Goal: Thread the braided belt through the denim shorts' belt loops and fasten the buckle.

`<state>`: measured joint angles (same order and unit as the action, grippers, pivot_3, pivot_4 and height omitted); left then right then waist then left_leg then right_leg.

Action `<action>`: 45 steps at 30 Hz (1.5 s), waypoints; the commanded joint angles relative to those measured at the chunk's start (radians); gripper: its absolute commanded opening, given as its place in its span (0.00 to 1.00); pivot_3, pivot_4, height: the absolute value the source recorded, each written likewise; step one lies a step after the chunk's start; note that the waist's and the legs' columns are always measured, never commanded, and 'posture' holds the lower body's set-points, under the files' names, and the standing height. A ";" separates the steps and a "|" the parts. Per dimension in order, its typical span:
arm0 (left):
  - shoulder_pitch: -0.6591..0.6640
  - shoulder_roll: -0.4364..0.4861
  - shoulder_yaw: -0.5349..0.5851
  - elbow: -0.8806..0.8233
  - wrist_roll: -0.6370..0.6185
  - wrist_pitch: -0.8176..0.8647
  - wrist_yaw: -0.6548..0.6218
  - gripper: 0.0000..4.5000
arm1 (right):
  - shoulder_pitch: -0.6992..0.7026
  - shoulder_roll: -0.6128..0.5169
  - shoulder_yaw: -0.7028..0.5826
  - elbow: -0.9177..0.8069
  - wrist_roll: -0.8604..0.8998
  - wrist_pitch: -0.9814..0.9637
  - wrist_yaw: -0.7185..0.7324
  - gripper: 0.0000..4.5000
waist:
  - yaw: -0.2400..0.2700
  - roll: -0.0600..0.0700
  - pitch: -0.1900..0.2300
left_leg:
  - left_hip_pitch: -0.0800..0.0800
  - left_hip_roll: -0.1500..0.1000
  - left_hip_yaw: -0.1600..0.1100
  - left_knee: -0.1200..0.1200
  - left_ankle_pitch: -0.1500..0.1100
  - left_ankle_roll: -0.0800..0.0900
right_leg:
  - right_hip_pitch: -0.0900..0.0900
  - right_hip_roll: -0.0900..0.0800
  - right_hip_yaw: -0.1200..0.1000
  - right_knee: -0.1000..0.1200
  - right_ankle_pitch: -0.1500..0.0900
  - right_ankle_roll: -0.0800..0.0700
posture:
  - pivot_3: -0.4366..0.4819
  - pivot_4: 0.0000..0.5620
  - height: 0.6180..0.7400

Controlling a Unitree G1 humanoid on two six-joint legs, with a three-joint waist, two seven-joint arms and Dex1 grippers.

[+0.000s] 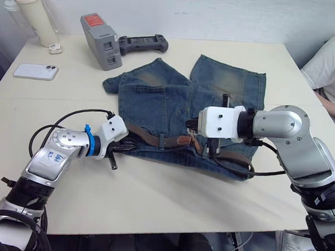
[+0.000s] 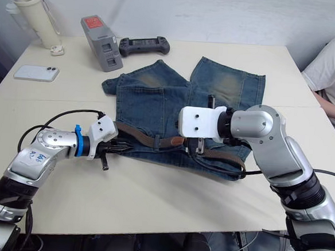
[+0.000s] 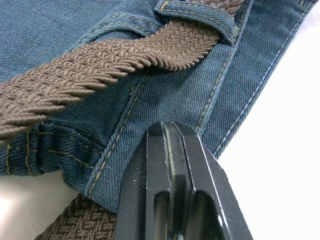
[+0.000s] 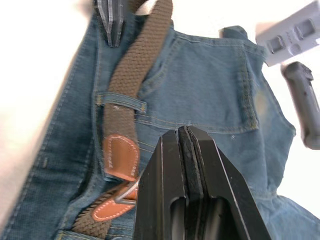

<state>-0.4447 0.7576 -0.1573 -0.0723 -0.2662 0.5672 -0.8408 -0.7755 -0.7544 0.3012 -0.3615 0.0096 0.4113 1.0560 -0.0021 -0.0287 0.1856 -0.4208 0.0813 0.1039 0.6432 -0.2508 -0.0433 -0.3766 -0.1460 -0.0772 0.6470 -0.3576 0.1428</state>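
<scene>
Closest to the near edge of the cream table (image 1: 167, 209), the left gripper (image 1: 118, 151) rests its two black fingers pressed together, holding nothing, against the waistband corner of the faded blue denim shorts (image 1: 158, 96). Those shorts lie flat across the middle of the table, waistband toward the near edge. Along that waistband runs the dark brown braided belt (image 3: 100, 62), passing under at least one blue denim belt loop (image 4: 121, 101), its tan leather tip (image 4: 121, 157) lying at the middle of the waistband beside the silver metal buckle (image 4: 127, 192). The right gripper (image 2: 195, 146) hovers just above that spot, jaws likewise closed and empty. Fastening looks not yet done; with both grippers shut, a push could bunch the denim, drag the strap out of its loop, or shove the tip aside. Toward the far edge sit a grey box (image 1: 101, 40), a black controller (image 1: 143, 43), a white phone (image 1: 35, 71) and a cream bottle (image 1: 34, 14).
</scene>
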 commanded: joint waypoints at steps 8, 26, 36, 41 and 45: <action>0.010 -0.005 -0.017 -0.004 0.016 0.039 -0.024 0.00 | 0.110 -0.018 0.062 -0.031 -0.122 -0.170 -0.035 0.73 | 0.000 0.000 0.000 | 0.000 0.000 0.000 0.000 0.000 0.000 | 0.000 0.000 0.000 0.000 0.000 0.000 | 0.48 0.27 1.00; 0.005 -0.012 -0.014 -0.015 0.015 0.061 -0.025 0.00 | 0.116 0.022 0.109 0.200 -0.459 -0.617 -0.235 0.73 | 0.000 0.000 0.000 | 0.000 0.000 0.000 0.000 0.000 0.000 | 0.000 0.000 0.000 0.000 0.000 0.000 | 0.48 0.27 1.00; -0.011 -0.016 -0.015 0.004 0.022 0.059 -0.026 0.00 | 0.102 0.055 0.105 0.219 -0.542 -0.772 -0.331 0.43 | 0.000 0.000 0.000 | 0.000 0.000 0.000 0.001 0.000 0.000 | 0.000 0.000 0.000 0.000 0.000 0.000 | 0.48 0.27 1.00; -0.014 -0.019 -0.016 0.009 0.025 0.057 -0.027 0.00 | 0.113 0.057 0.101 0.228 -0.560 -0.807 -0.340 0.00 | 0.000 0.000 0.000 | 0.000 0.000 0.000 0.001 0.000 0.000 | 0.000 0.000 0.000 0.000 0.000 0.000 | 0.48 0.27 1.00; -0.012 -0.020 -0.017 0.007 0.026 0.058 -0.027 0.00 | 0.115 0.063 0.099 0.226 -0.559 -0.808 -0.325 0.00 | 0.000 0.000 0.000 | 0.000 0.000 0.000 0.001 0.000 0.000 | 0.000 0.000 0.000 0.000 0.000 0.000 | 0.48 0.27 1.00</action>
<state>-0.4656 0.7431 -0.1561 -0.0702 -0.2634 0.6114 -0.8635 -0.6556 -0.6988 0.4272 -0.1109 -0.5609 -0.3906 0.7346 -0.0023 -0.0286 0.1856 -0.4209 0.0813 0.1041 0.6441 -0.2509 -0.0434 -0.3764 -0.1460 -0.0771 0.6471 -0.3576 0.1428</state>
